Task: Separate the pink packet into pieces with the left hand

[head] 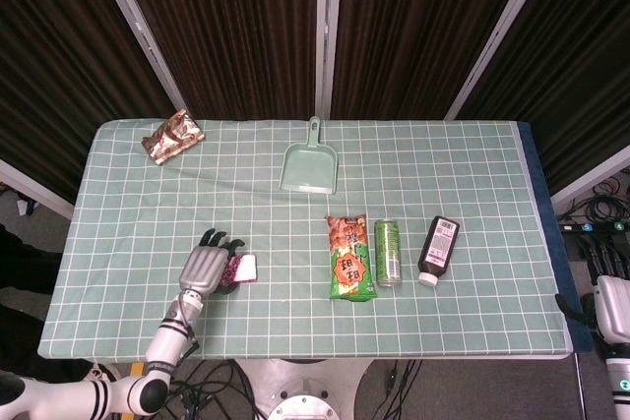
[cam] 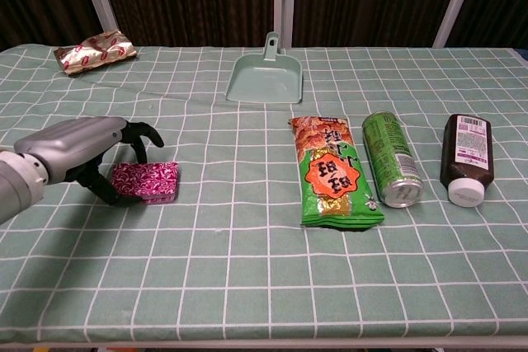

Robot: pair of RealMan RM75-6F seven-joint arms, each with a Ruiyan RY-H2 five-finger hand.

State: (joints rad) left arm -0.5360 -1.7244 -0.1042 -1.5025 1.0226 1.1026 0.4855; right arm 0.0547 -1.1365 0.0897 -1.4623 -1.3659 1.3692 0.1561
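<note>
The pink packet (cam: 148, 181) lies at the front left of the table; in the head view, the pink packet (head: 242, 269) shows a pale edge on its right side and its lid looks tipped up. My left hand (cam: 76, 150) curls over the packet's left end, dark fingers (cam: 136, 135) above it and the thumb low beside it, gripping that end. From above, the left hand (head: 204, 270) covers the packet's left part. My right hand (head: 610, 304) hangs off the table's right edge, holding nothing, its fingers apart.
Mid-table lie a green snack bag (cam: 334, 172), a green can (cam: 391, 159) on its side and a dark bottle (cam: 465, 158). A green dustpan (cam: 265, 78) sits at the back centre. A red-gold wrapper (cam: 95, 51) is at the back left.
</note>
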